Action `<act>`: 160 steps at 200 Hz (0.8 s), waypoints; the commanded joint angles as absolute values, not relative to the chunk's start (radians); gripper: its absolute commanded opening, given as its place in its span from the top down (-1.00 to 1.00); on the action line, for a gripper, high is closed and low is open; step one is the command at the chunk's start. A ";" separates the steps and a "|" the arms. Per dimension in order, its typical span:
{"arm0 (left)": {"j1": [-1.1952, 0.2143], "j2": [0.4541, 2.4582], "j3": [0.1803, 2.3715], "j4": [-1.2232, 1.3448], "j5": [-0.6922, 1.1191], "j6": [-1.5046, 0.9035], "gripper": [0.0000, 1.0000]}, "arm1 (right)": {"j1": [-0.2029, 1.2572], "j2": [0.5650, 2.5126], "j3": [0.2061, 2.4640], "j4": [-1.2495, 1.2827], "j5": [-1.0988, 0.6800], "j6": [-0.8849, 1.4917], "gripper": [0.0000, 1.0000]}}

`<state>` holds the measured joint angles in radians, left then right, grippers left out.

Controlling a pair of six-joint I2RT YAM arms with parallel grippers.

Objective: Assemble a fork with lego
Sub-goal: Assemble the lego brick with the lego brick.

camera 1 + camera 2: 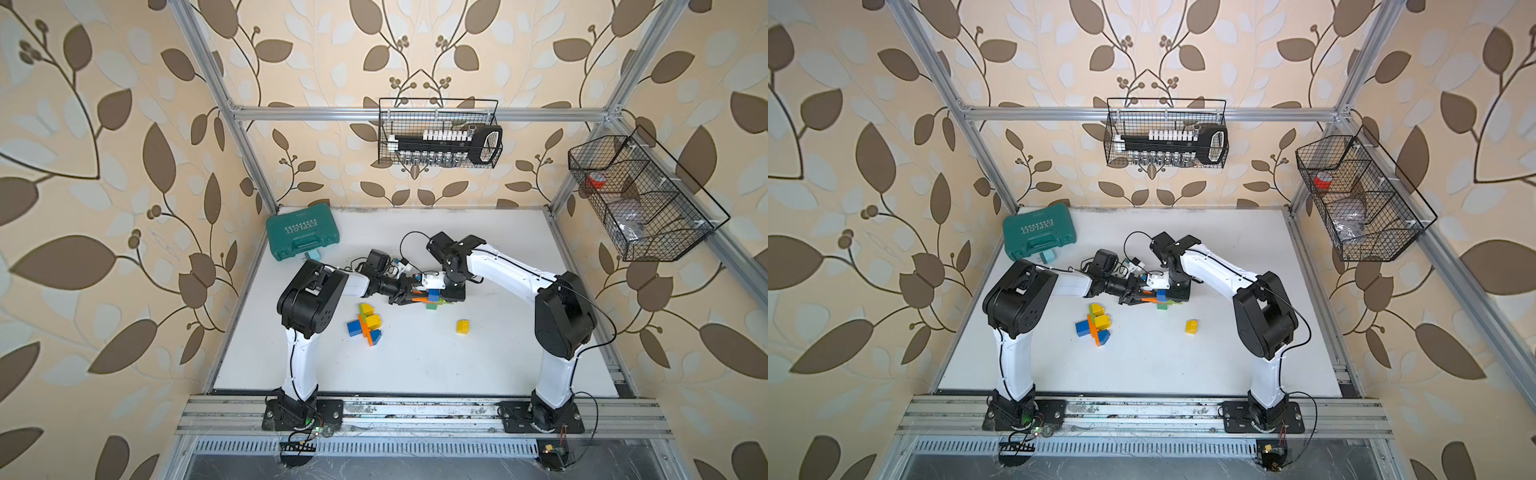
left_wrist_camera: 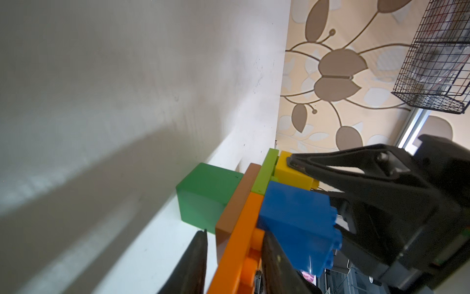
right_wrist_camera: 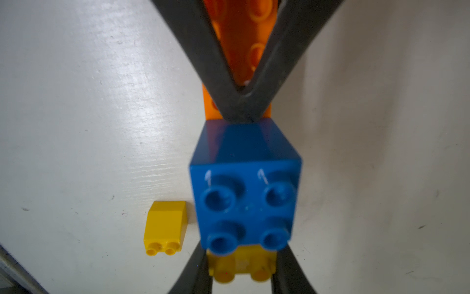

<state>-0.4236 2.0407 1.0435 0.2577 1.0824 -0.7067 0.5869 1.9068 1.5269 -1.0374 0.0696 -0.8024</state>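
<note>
A lego assembly (image 1: 433, 297) sits mid-table between both grippers: a long orange plate (image 2: 239, 244), a brown plate (image 2: 237, 203), a green brick (image 2: 206, 193), a lime plate (image 2: 267, 170), a blue brick (image 3: 244, 185) and a yellow brick (image 3: 241, 267). My left gripper (image 2: 235, 267) is shut on the orange plate's end. My right gripper (image 3: 240, 275) is shut on the yellow brick under the blue one. A second joined cluster (image 1: 365, 325) of yellow, blue and orange lego lies nearer the front. One loose yellow brick (image 1: 462, 326) lies to the right, also showing in the right wrist view (image 3: 165, 226).
A teal tool case (image 1: 303, 235) lies at the table's back left corner. A wire basket (image 1: 438, 137) with a socket rack hangs on the back wall. Another wire basket (image 1: 640, 199) hangs on the right frame. The arms' bases stand along the front rail.
</note>
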 commanded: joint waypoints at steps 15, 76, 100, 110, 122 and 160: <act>-0.423 2.021 1.026 0.156 0.997 -0.698 0.22 | 0.589 1.919 1.545 -1.003 -0.003 -0.770 0.61; -0.428 2.008 1.043 0.142 0.991 -0.702 0.17 | 0.588 1.922 1.584 -1.014 -0.018 -0.743 0.54; -0.430 2.007 1.044 0.149 0.999 -0.709 0.15 | 0.589 1.913 1.578 -1.008 -0.023 -0.744 0.50; -0.430 2.005 1.041 0.164 1.001 -0.719 0.14 | 0.589 1.907 1.576 -1.005 -0.027 -0.744 0.47; -0.430 2.000 1.033 0.192 1.007 -0.738 0.12 | 0.589 1.898 1.570 -0.997 -0.033 -0.746 0.44; -0.433 1.996 1.036 0.214 1.022 -0.757 0.10 | 0.588 1.879 1.551 -0.982 -0.049 -0.744 0.36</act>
